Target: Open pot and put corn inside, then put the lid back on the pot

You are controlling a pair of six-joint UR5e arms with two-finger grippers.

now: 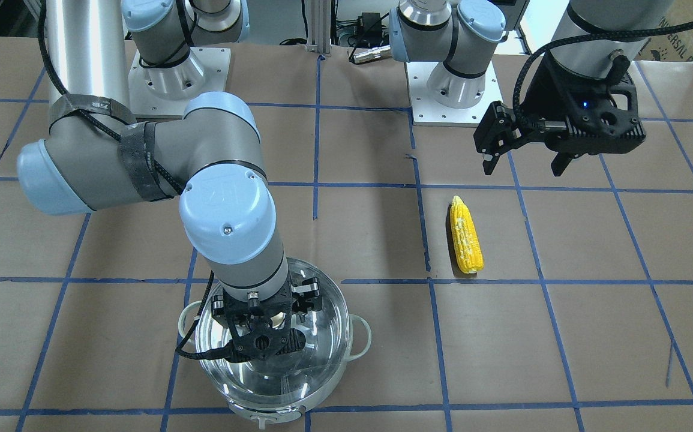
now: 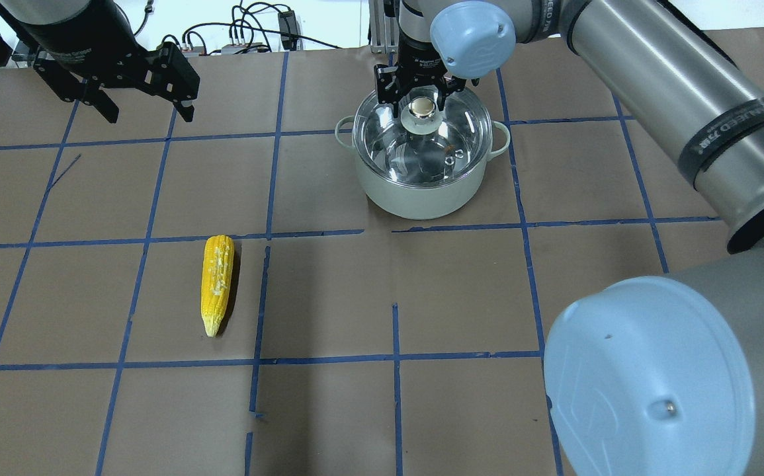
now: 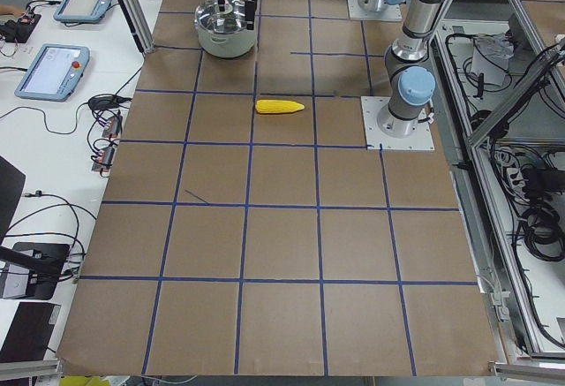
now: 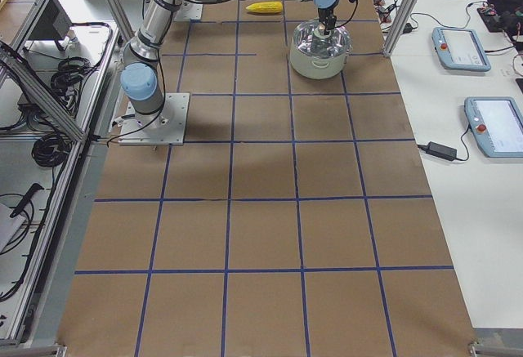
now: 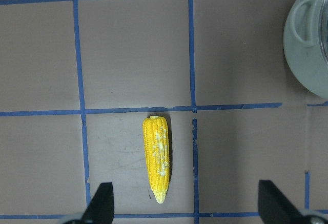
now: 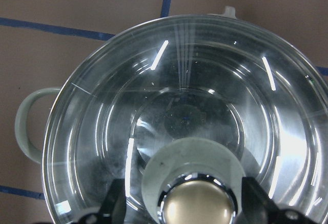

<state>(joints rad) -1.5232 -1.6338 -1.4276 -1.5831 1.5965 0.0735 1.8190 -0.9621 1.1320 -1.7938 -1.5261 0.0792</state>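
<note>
Taken across the overhead view, the left gripper [image 2: 150, 114] hangs high at about 10 o'clock of the table, its fingers spread wide and holding nothing. Its wrist camera looks straight down on the corn [image 2: 217, 284]. The corn lies flat on the paper-covered table [image 2: 474, 297] with its tip toward the robot, at roughly 7 o'clock of the pot [image 2: 421, 198] and well apart from it. The pot stands toward 12 o'clock, with its loop handles at 9 and 3 o'clock and the glass lid [image 2: 451, 142] seated on its rim. The right gripper [image 2: 423, 106] is down over the lid with a finger on either side of the knob [image 2: 425, 112]. In the wrist view the fingers flank the knob's collar without a clear pinch, so I read them as open, not gripping.

Risks, as I judge them: the collar is round and smooth, so a pinch that lands low or off-centre could slip. The lid might then tilt on lifting and knock the rim or drag the pot. Glass dropped from a height could crack. The corn tapers and could roll under an off-axis grasp.

Room: the pot sits near the table's far edge at 12 o'clock, so the lid looks safer set down toward 6 or 3 o'clock of the pot, where bare paper shows. Nothing stands in the lane between corn and pot
</note>
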